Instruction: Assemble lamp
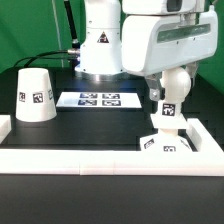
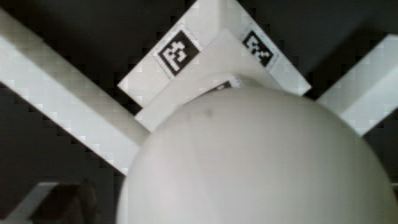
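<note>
Bulb [image 1: 169, 108] stands upright on the blocky base [image 1: 163, 141] near the exterior view's right, by the white frame's [image 1: 100, 159] corner, so we judge that joint is made or nearly so. The gripper [image 1: 172, 88] hangs just above it, jaws spread wide, pinching nothing. The cone shade [image 1: 35, 97] sits well apart at the left, not yet fitted.

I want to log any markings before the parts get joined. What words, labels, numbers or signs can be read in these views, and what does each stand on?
No readable words, brands or numbers.
Shade: black-and-white square tags, patterns, no text.
Marker board: several square tags, patterns only.
Bulb: one tag, too small to make out.
Base: two tags, patterns only.
</note>
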`<state>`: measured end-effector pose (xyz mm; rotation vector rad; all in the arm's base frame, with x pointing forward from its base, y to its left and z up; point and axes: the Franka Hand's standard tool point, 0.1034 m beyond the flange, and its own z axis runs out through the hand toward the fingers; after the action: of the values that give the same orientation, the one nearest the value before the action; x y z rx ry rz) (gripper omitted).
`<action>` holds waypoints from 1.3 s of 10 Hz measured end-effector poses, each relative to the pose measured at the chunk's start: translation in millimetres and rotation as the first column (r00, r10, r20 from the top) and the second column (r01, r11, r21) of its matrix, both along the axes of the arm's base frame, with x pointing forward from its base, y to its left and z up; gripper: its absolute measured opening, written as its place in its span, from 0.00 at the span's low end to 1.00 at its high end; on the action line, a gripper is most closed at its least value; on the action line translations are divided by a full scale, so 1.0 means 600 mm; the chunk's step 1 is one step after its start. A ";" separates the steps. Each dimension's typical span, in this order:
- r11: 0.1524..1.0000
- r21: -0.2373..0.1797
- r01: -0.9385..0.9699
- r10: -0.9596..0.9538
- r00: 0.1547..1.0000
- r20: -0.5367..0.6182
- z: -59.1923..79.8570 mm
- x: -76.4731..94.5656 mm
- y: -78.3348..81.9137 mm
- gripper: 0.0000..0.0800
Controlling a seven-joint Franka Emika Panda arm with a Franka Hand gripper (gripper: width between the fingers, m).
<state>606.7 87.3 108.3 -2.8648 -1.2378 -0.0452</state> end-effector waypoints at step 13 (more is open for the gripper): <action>0.999 -0.025 0.031 -0.031 1.000 0.004 -0.001 0.001 0.005 0.72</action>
<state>607.1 90.4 107.9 -2.9070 -1.2032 -0.0361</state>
